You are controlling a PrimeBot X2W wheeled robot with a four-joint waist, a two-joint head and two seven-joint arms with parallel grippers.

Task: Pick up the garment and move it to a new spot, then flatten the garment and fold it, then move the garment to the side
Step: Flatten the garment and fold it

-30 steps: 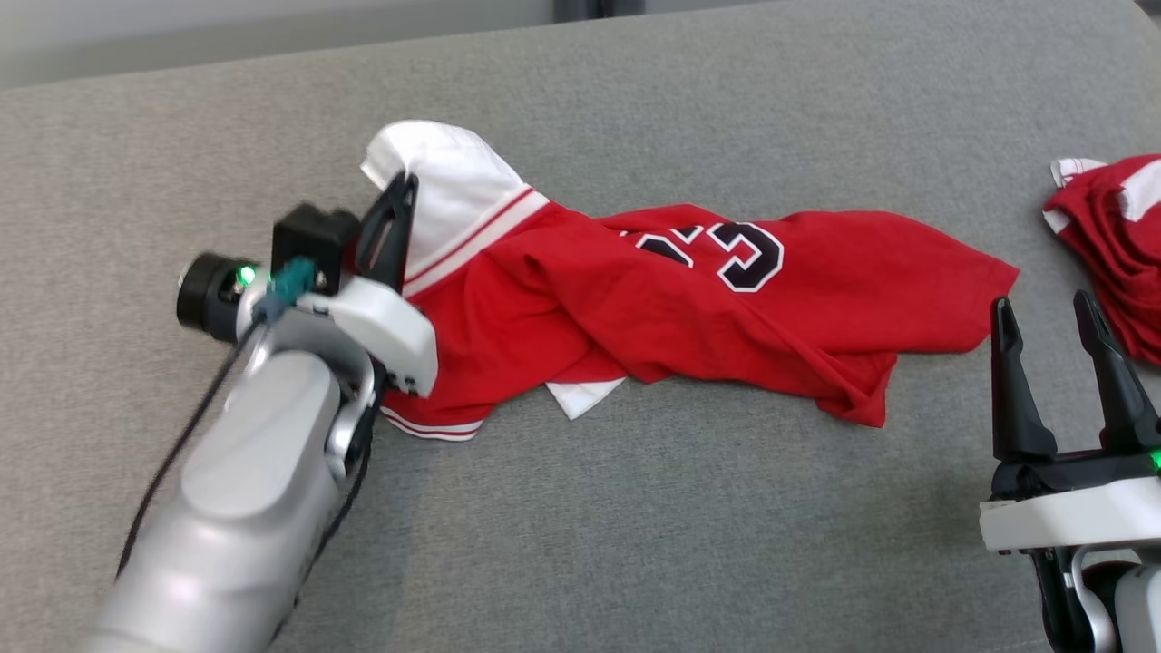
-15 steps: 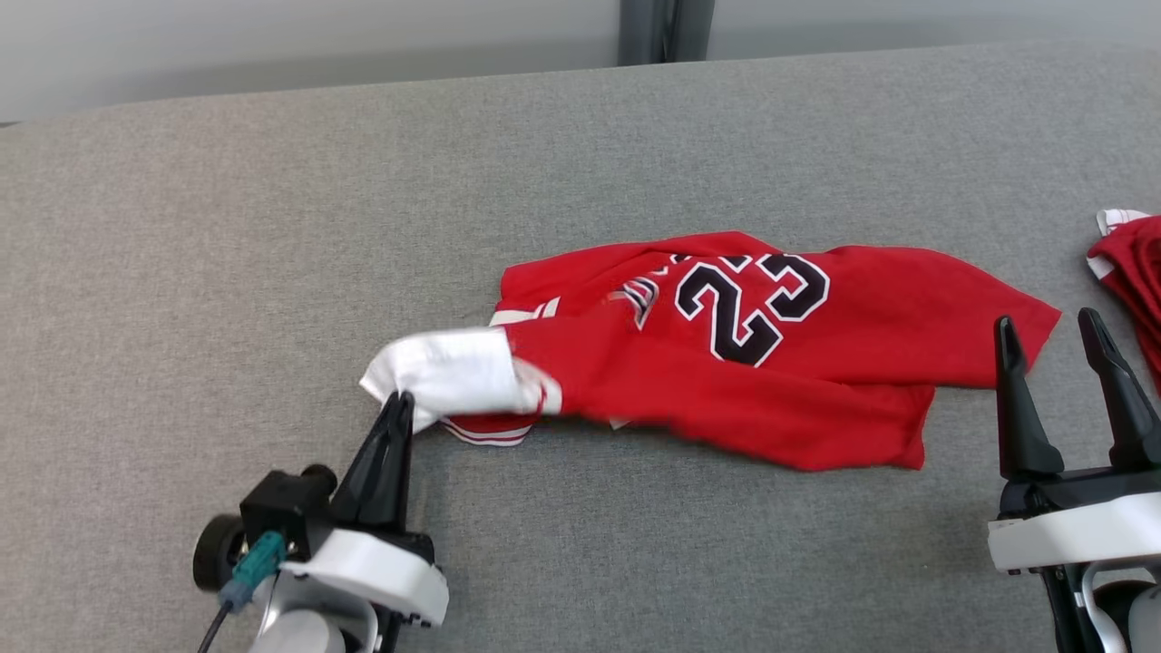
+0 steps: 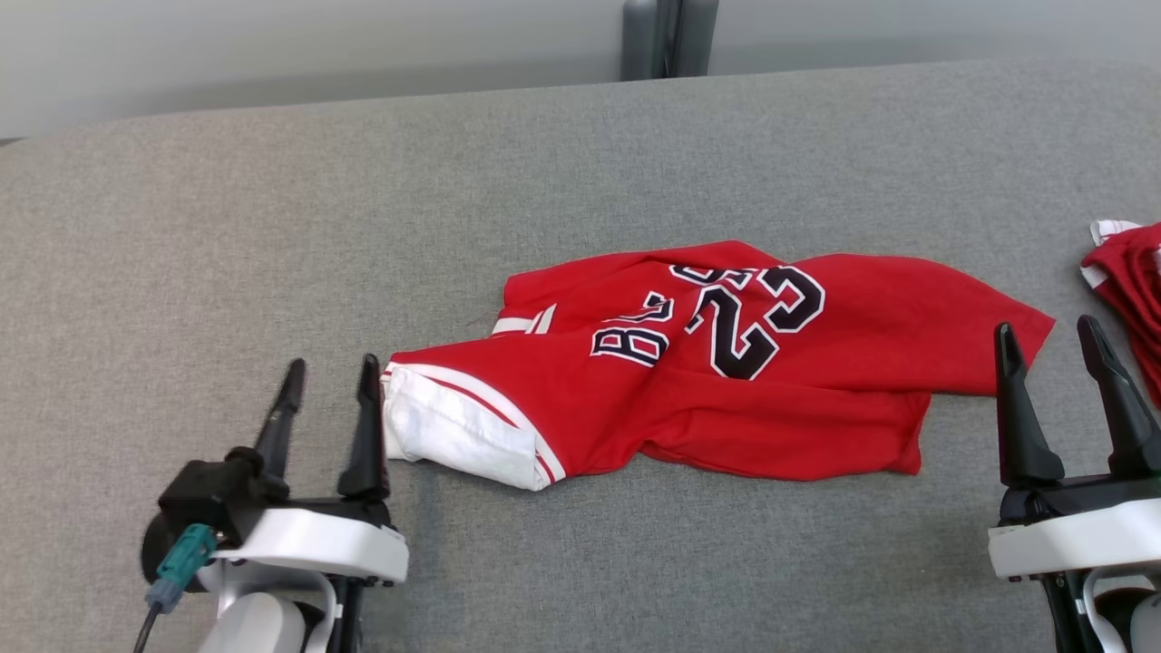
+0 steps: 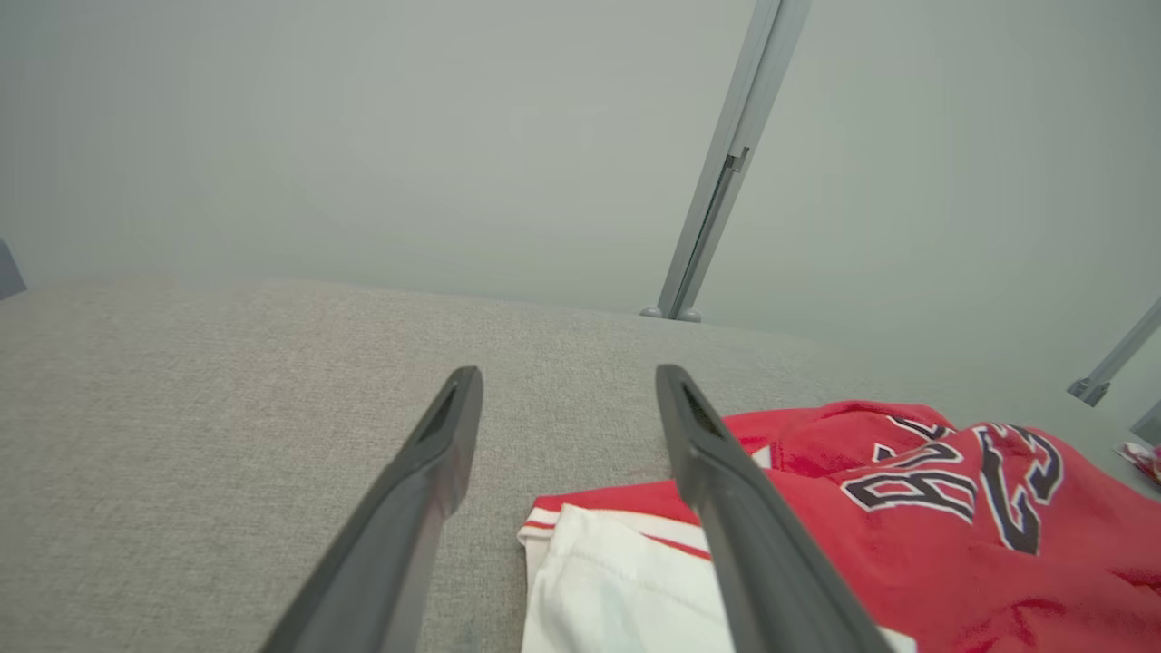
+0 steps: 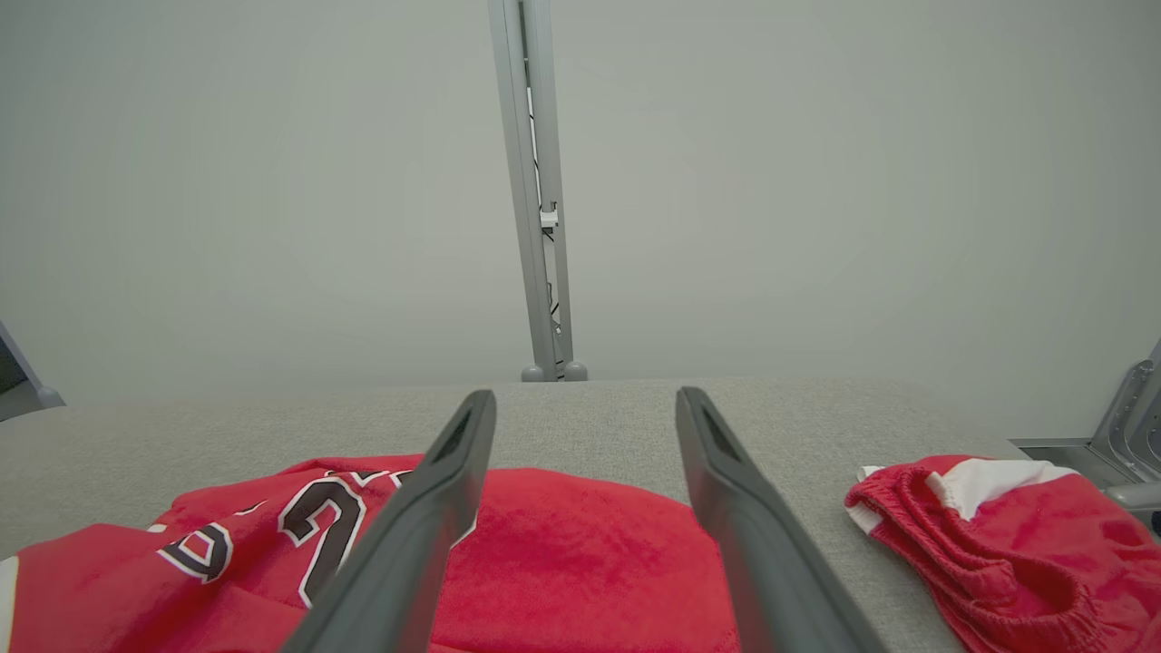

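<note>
The garment (image 3: pixel 798 426) lies mid-surface on the table (image 3: pixel 227 227). The left gripper (image 3: pixel 332 363) stands just beside its left end, and the right gripper (image 3: pixel 1045 325) is near its right end. A second bundle of cloth (image 3: pixel 1129 281) lies farther right. A post (image 3: pixel 669 36) rises behind the far edge.

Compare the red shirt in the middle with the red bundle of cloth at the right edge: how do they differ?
The shirt carries black lettering and a 23; the bundle shows none. The shirt lies spread out, though creased; the bundle is scrunched into a heap. Both are red with white trim, on the grey surface.
</note>
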